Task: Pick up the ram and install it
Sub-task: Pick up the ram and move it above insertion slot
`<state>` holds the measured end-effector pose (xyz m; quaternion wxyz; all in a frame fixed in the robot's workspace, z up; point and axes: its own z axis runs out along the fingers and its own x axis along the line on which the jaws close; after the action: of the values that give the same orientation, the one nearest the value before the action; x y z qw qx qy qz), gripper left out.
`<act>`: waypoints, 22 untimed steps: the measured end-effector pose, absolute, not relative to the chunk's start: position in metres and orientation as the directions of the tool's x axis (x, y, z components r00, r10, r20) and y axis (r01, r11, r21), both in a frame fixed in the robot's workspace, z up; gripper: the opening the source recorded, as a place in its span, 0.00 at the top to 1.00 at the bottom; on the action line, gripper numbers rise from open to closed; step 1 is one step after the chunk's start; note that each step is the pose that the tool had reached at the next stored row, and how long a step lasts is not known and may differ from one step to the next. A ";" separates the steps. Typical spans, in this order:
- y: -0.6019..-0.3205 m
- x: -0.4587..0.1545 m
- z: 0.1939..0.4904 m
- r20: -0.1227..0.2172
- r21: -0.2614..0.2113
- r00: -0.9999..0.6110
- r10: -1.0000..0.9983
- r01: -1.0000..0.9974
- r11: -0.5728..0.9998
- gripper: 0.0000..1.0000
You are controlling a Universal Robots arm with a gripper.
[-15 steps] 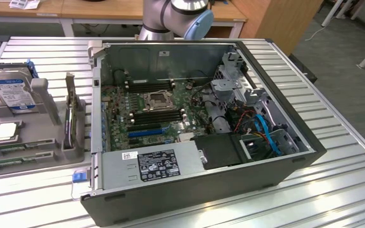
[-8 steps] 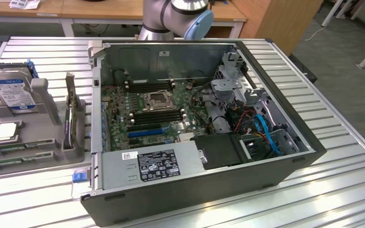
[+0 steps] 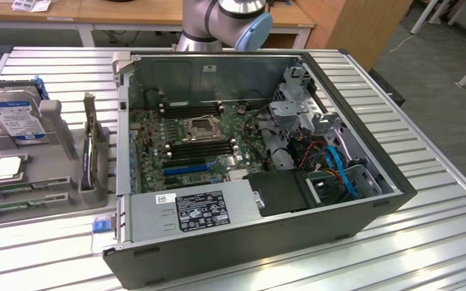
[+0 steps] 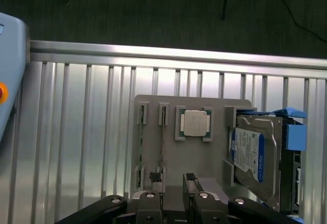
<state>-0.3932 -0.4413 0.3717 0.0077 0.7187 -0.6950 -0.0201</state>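
1. We are finding the ram (image 3: 19,189) standing on edge in its groove on the grey tray (image 3: 59,130), just beside the square silver CPU (image 3: 8,168). A second stick (image 3: 10,206) of the same kind is standing in the next groove, on the side away from the CPU.
2. In the wrist view the tool (image 4: 171,179) is hovering over the near edge of that tray. Its fingers are standing moderately apart and gripping nothing, and the ram is showing edge-on as a thin line just ahead of them (not touching, as far as we can judge).
3. In the exterior view the arm (image 3: 225,18) is standing at the far side of the table (image 3: 427,200), beyond the open case (image 3: 298,236).
4. The case is lying on the table with its motherboard facing up, and the long black slots (image 3: 191,110) beside the processor socket are looking empty to us.
5. We are judging the task to be at its very start. The ram is not yet grasped or lifted, so both the pick-up and the seating in a slot are left to do.
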 end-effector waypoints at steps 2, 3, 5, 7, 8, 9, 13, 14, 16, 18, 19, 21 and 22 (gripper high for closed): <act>-0.441 -0.393 0.371 -0.018 0.039 0.033 -0.999 -0.999 -0.034 0.70; -0.441 -0.393 0.371 -0.018 0.039 0.033 -0.999 -0.999 -0.034 0.70; -0.441 -0.393 0.371 -0.018 0.039 0.033 -0.999 -0.999 -0.034 0.70; -0.441 -0.393 0.370 -0.018 0.039 0.033 -0.999 -0.999 -0.034 0.70; -0.441 -0.393 0.370 -0.018 0.039 0.033 -0.999 -0.999 -0.034 0.70; -0.441 -0.393 0.370 -0.018 0.039 0.033 -0.999 -0.999 -0.034 0.70; -0.441 -0.393 0.369 -0.018 0.039 0.033 -0.999 -0.999 -0.034 0.70; -0.441 -0.393 0.369 -0.018 0.039 0.033 -0.999 -0.999 -0.034 0.70; -0.441 -0.393 0.368 -0.018 0.039 0.033 -0.999 -0.999 -0.034 0.70; -0.441 -0.393 0.368 -0.018 0.039 0.033 -0.999 -0.999 -0.034 0.70; -0.441 -0.393 0.367 -0.018 0.039 0.033 -0.999 -0.999 -0.034 0.70; -0.441 -0.393 0.367 -0.018 0.039 0.033 -0.999 -0.999 -0.034 0.70; -0.441 -0.393 0.367 -0.018 0.039 0.033 -0.999 -0.999 -0.034 0.70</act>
<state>-0.3932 -0.4412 0.3666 0.0076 0.7187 -0.6950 -0.0202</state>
